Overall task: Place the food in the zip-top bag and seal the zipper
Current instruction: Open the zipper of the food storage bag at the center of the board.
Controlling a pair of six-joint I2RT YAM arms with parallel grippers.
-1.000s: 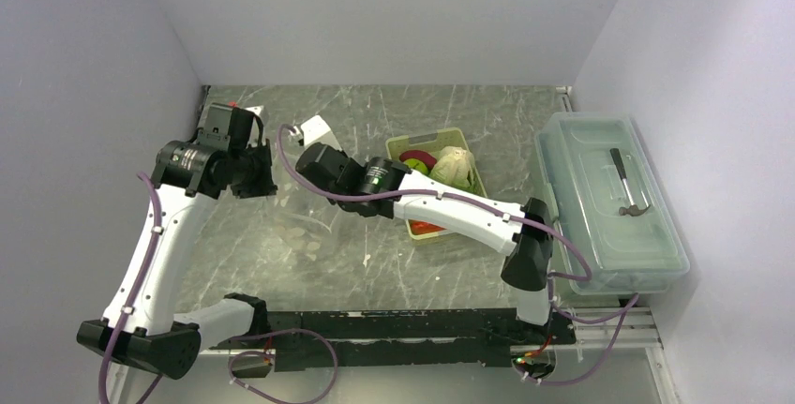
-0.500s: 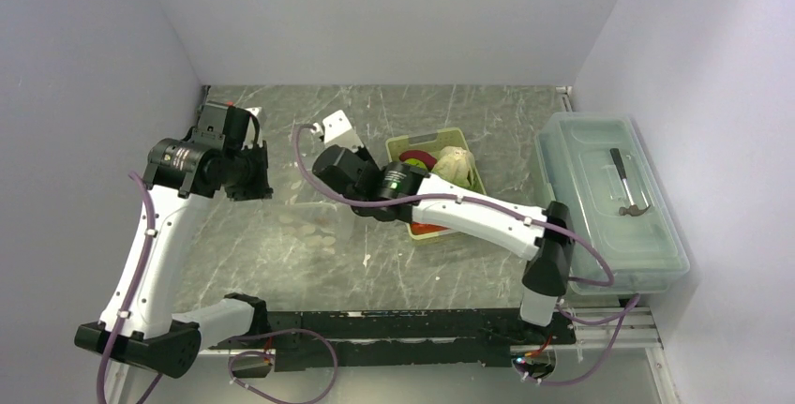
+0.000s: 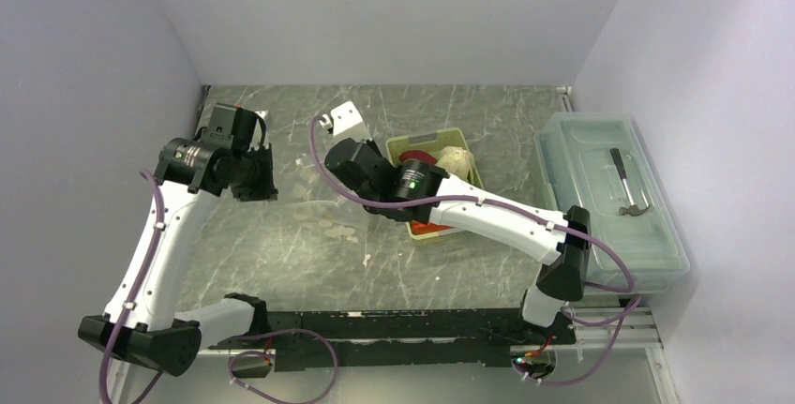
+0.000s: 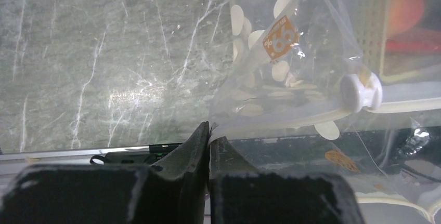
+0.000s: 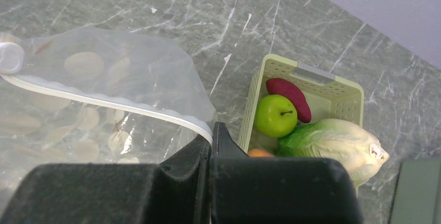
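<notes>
1. The left gripper [image 4: 209, 140] has its jaws nearly together, pinching a sliver of the bag [image 4: 270, 73] at one end of its mouth edge.
2. The right gripper [image 5: 211, 140] is clamped just as narrowly on the other end, right on the zipper [image 5: 104, 101].
3. The bag hangs between the two above the table [image 5: 156, 5], beside the basket [image 5: 307, 72], and it looks empty.
4. The food [image 5: 274, 116] all lies in the basket, so no loading is done yet.
5. Risk: the film is thin and slick, and the left grip covers very little of it. A pull apart could slip it free, and the bag would collapse.
6. Risk: both grippers are occupied. Freeing one to fetch food probably lets the mouth droop.
7. Risk: the slider [image 4: 360, 91] sits partway along the zipper, and I cannot tell how much of the mouth is open. A short opening would block the food.
8. Risk: the lettuce [image 5: 333, 141] is bulky and may snag on the floppy mouth.
</notes>
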